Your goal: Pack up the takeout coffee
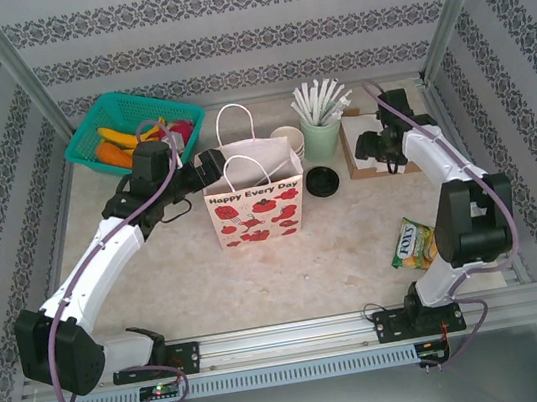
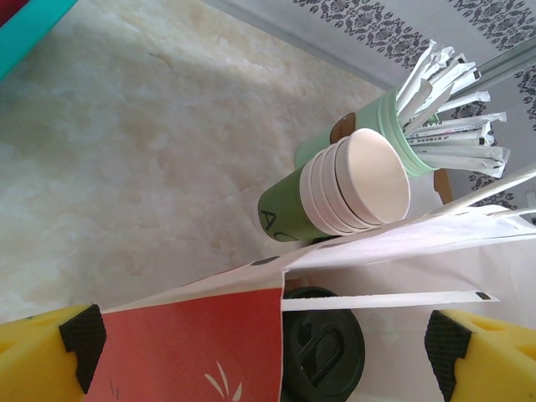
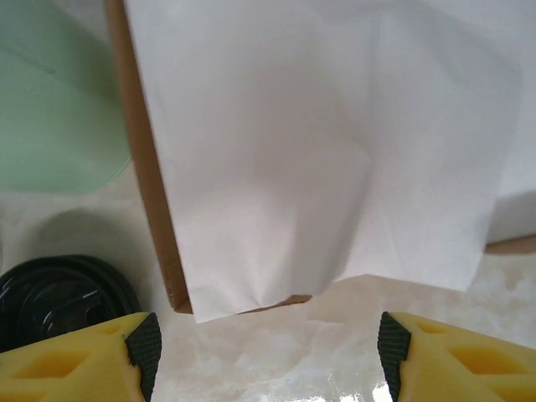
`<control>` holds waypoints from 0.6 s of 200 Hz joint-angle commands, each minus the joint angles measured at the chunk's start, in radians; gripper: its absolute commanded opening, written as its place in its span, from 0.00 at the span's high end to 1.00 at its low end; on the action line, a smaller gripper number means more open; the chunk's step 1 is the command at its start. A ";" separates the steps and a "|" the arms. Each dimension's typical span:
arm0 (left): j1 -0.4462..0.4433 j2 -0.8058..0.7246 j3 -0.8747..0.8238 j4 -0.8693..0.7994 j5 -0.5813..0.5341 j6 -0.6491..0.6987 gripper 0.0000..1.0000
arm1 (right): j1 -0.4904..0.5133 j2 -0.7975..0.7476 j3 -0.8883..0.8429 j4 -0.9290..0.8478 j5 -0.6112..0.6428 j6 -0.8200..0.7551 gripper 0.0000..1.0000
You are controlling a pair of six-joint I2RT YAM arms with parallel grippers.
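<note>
Takeout coffee cup (image 2: 280, 216), dark green, stands on the table (image 1: 309, 266) behind the paper bag (image 1: 258, 213), touching or just beside the mint cup (image 1: 321, 138) of straws. A stack of white cups (image 2: 368, 180) seems nested in its mouth. Far left, a teal basket (image 1: 147, 100) of fruit sits well apart. Left gripper (image 2: 261, 339) is at the bag's upper left corner, fingers spread wide with the bag's rim and red print between them and nothing pinched. Right of the bag lies a black lid (image 1: 322, 181), loose on the table. Further right is the brown carrier tray (image 3: 149, 193), mostly covered by white paper (image 3: 318, 142). Right gripper (image 3: 268, 343) hovers over it, fingers spread, holding nothing. A candy packet (image 1: 413, 243) lies near the right arm. Judgement: packing is well under way. A coffee cup is already in the bag, its lid is on, and those steps are done. The left wrist view gives the cup's green wall, where the overhead gives white rims. The right wrist view gives the paper lapping over the tray's brown edge, which the overhead blocks with the gripper body.
</note>
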 commanded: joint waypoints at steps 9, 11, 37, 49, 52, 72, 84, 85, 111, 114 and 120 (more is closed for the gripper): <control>-0.010 -0.013 -0.014 0.025 -0.012 0.004 0.00 | 0.004 0.026 -0.031 0.076 -0.033 0.175 0.29; -0.010 -0.014 -0.015 0.026 -0.012 0.004 0.00 | 0.004 0.029 -0.031 0.078 -0.039 0.177 0.29; -0.010 -0.016 -0.020 0.028 -0.011 0.002 0.00 | 0.004 0.071 -0.030 0.121 -0.050 0.204 0.32; -0.010 -0.015 -0.020 0.024 -0.013 0.004 0.00 | 0.004 0.089 -0.028 0.145 -0.039 0.211 0.40; -0.010 -0.017 -0.020 0.023 -0.013 0.004 0.00 | 0.004 0.094 -0.027 0.153 -0.040 0.209 0.42; -0.010 -0.020 -0.019 0.020 -0.018 0.006 0.00 | 0.004 0.126 -0.011 0.175 -0.031 0.212 0.54; -0.010 -0.021 -0.023 0.018 -0.021 0.006 0.00 | 0.004 0.139 -0.004 0.183 -0.022 0.210 0.60; -0.010 -0.021 -0.022 0.018 -0.021 0.005 0.00 | 0.004 0.140 -0.004 0.184 -0.021 0.211 0.60; -0.010 -0.026 -0.024 0.017 -0.024 0.007 0.00 | 0.003 0.153 -0.002 0.189 -0.008 0.207 0.73; -0.011 -0.026 -0.025 0.017 -0.025 0.007 0.00 | 0.005 0.150 -0.006 0.192 -0.002 0.206 0.76; -0.011 -0.026 -0.025 0.017 -0.025 0.007 0.00 | 0.006 0.142 -0.016 0.201 0.006 0.203 0.83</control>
